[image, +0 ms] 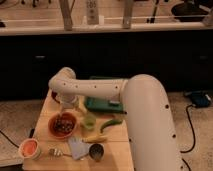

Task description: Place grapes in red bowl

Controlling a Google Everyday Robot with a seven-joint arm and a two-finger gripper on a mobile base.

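- Nearest the camera, on the front edge of the wooden table [46, 109], sit a small pale bowl with a salmon-orange inside [29, 148], a grey-blue cloth-like item [77, 147] and a dark metal cup [96, 151]
- Just behind them rests the red bowl [63, 124], and the grapes [62, 125] lie inside it as a dark cluster
- Right of that bowl stands a small light-green cup [89, 121], with a long green vegetable [110, 123] lying slantwise beside it and a yellowish piece [95, 138] just in front
- Directly above the red bowl's far rim hangs the gripper [68, 105], pointing down from the white arm [100, 90]; whether it is released or clenched cannot be told, and nothing can be seen in its grasp
- Farther back, a dark green tray [102, 104] lies on the table, partly hidden under the arm
- Beyond the table runs a dark cabinet front [125, 55] topped by a pale counter [150, 27] with upright posts [66, 14]
- At far right a cable [189, 125] trails across the speckled floor [195, 145]
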